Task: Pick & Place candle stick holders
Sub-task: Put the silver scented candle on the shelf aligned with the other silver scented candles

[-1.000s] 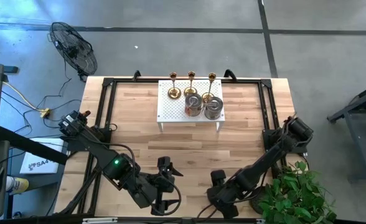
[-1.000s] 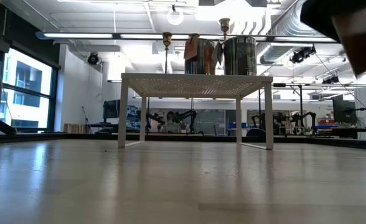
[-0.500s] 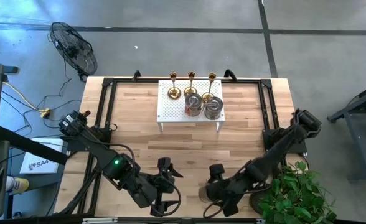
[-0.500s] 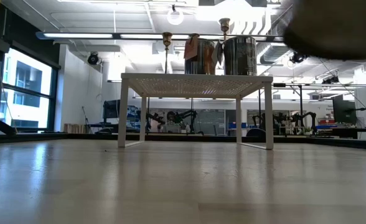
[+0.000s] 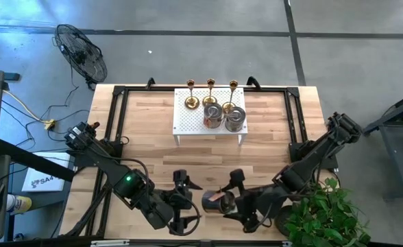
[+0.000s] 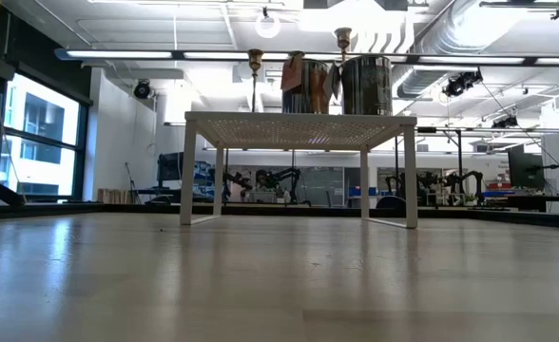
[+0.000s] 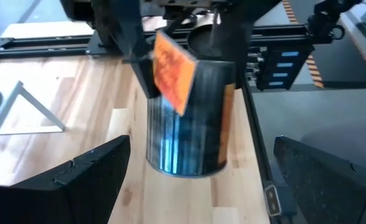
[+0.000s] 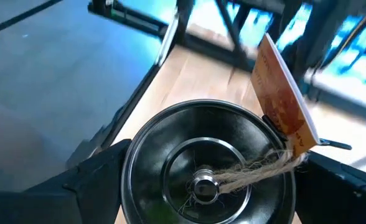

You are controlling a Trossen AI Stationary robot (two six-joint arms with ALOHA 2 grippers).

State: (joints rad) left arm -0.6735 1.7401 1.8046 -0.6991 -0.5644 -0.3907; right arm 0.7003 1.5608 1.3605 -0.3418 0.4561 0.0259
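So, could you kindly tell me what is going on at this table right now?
The right pincer holds a silvery candle holder with an orange tag near the table's front edge. The left pincer waits open beside it. Three gold candlesticks and two more silvery holders stand on the white perforated rack.

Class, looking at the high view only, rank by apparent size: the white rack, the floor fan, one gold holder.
1. White rack, largest.
2. Floor fan, clearly smaller in outline; it sits lower, on the floor, so farther from the camera.
3. Gold holder, smallest.
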